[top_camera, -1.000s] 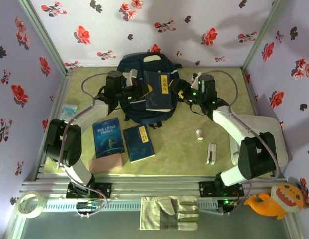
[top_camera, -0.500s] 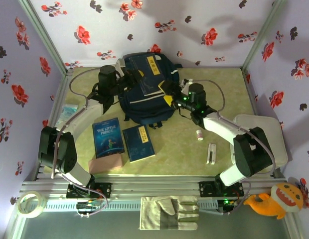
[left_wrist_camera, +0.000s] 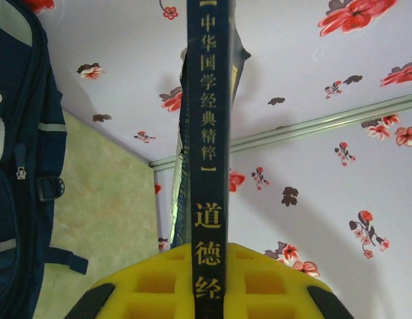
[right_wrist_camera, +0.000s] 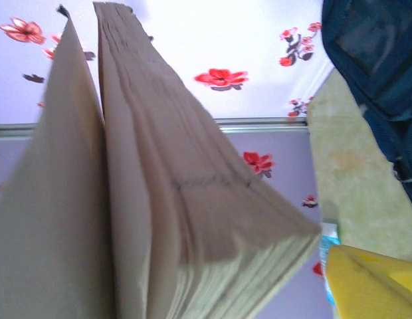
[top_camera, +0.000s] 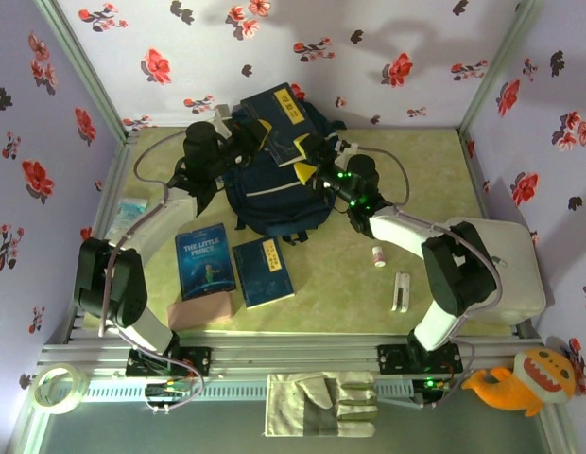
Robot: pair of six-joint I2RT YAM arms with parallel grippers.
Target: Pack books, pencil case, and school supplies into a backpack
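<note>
Navy paperback book (top_camera: 282, 113) above large navy fabric backpack (top_camera: 274, 199).
Left gripper (left_wrist_camera: 209, 292) clamps its spine; right gripper (top_camera: 310, 163) beside its pages, hold unclear.

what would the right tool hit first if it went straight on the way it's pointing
The fanned page edge of the dark navy paperback book. It sits right ahead of the right tool, with its spine pinched by the left tool. Depth is unclear, but nothing seems to lie between.

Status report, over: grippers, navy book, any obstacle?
Left gripper shut on spine of dark navy paperback book. Right gripper open at its page edge. Book held over large dark navy fabric backpack, not yet inside. No obstacle seen.
</note>
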